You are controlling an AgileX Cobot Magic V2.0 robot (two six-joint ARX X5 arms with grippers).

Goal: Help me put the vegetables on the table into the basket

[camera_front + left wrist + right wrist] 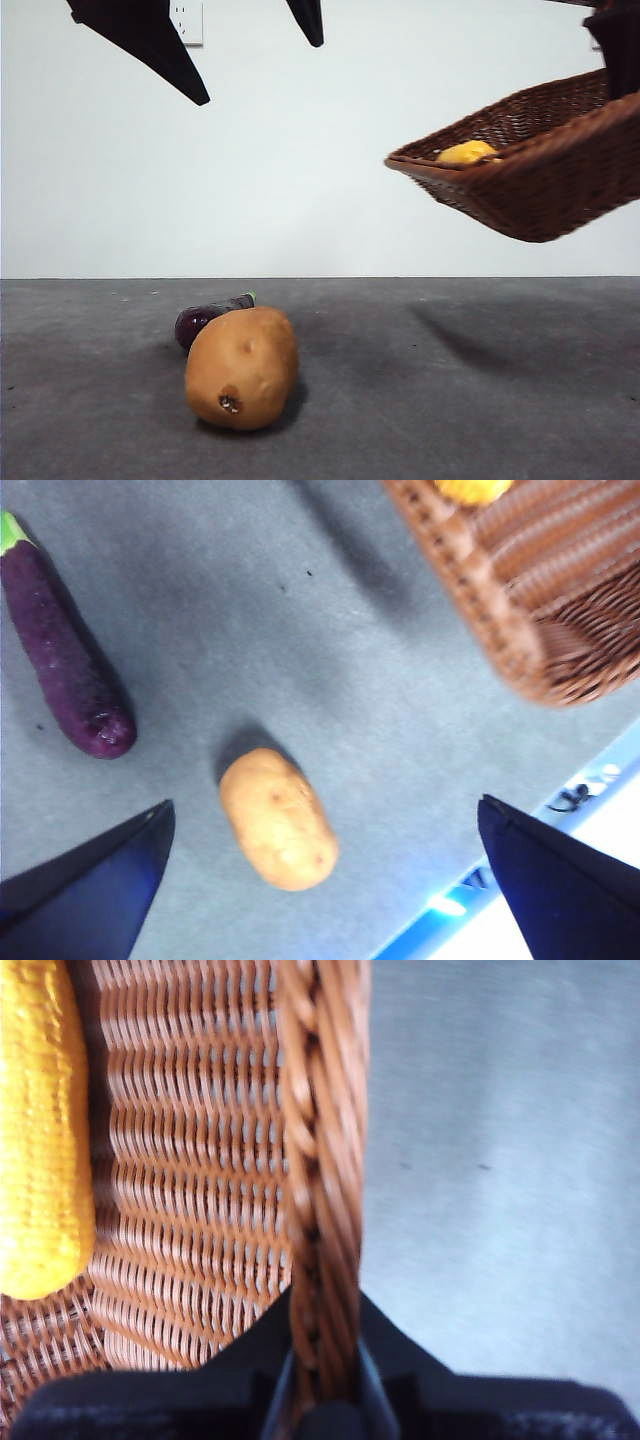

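the potato [279, 819] low in the frame looks heavy and smooth; best taken across its middle by the spread-wide left gripper [325, 880]. the right gripper [325, 1400] clamps the basket [320, 1160] rim.

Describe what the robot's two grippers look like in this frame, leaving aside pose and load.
The left gripper has two plain black, flat jaws tapering to sharp wedge points, with a slight bluish sheen. The right gripper shows a matte black blocky body with a narrow slot. No cables or markings are visible on either.
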